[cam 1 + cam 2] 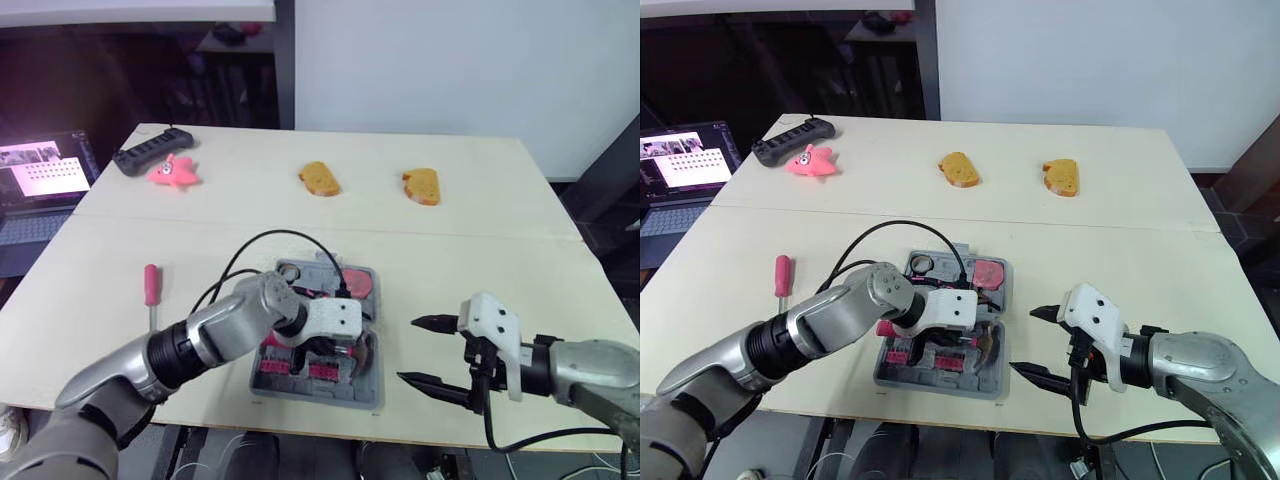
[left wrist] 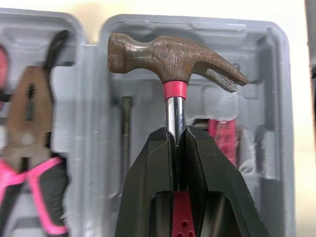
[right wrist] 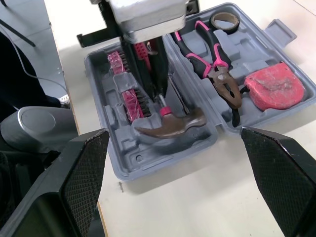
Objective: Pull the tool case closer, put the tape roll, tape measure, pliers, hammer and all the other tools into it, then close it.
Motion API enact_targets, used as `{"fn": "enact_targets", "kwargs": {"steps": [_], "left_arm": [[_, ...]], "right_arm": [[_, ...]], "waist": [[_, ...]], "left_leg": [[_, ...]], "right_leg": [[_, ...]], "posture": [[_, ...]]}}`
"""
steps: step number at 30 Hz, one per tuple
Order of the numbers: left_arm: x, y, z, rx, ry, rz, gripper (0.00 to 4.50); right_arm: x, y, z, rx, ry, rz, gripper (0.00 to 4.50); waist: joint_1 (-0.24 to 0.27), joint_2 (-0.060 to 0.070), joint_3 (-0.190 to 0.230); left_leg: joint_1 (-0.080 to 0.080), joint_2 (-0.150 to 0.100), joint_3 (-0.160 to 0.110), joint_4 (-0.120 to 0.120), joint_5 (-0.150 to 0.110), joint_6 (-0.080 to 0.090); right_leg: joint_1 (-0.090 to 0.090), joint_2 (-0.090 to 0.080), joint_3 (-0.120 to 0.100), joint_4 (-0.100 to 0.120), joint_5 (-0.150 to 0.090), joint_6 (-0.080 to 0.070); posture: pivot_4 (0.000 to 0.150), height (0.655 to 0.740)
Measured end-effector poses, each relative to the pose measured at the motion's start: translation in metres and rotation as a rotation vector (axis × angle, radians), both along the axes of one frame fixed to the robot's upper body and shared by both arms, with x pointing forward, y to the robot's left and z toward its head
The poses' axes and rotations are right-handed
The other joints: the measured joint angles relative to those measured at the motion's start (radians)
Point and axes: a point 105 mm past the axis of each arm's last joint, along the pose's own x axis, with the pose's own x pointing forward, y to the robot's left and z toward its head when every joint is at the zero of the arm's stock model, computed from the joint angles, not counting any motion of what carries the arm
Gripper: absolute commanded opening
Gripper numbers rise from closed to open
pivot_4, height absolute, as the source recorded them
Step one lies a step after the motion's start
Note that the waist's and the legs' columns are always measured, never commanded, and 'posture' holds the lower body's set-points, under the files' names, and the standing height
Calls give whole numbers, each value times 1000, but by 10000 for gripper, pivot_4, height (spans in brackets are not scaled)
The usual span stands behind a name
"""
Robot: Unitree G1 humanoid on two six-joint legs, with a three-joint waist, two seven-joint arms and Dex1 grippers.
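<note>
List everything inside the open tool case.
The tool case holds pliers, tape roll and red tape measure in one half; pink bits and the hammer, gripped by the left gripper, in the other. The gripper covers part of that half.

Grey tool case (image 3: 163,160); hammer (image 2: 173,57): head rusty brown, collar red, shaft chrome; pliers (image 3: 213,55) handles pink and black; tape measure (image 3: 274,85) red.

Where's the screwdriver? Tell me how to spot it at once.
On the pale table, look to the robot's left of the open grey tool case. The screwdriver lies alone there, red-handled with a thin metal shaft, clear of the case.
</note>
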Motion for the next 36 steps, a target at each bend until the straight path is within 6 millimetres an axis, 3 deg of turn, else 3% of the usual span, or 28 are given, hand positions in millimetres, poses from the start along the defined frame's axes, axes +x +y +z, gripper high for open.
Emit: {"fn": "enact_targets", "kwargs": {"steps": [30,36], "left_arm": [[0,-5,-13,23,29,-33,589],[1,-6,-11,14,6,-47,28173]], "right_arm": [[-2,5,-6,5,3,-30,45000],[-2,5,-5,5,-2,-31,45000]], "waist": [[-1,0,0],[0,0,0]], "left_leg": [[0,0,0,0,0,0],[1,0,0,1,0,0]], "right_leg": [[0,0,0,0,0,0],[1,0,0,0,0,0]], "posture": [[1500,7400],[1500,7400]]}}
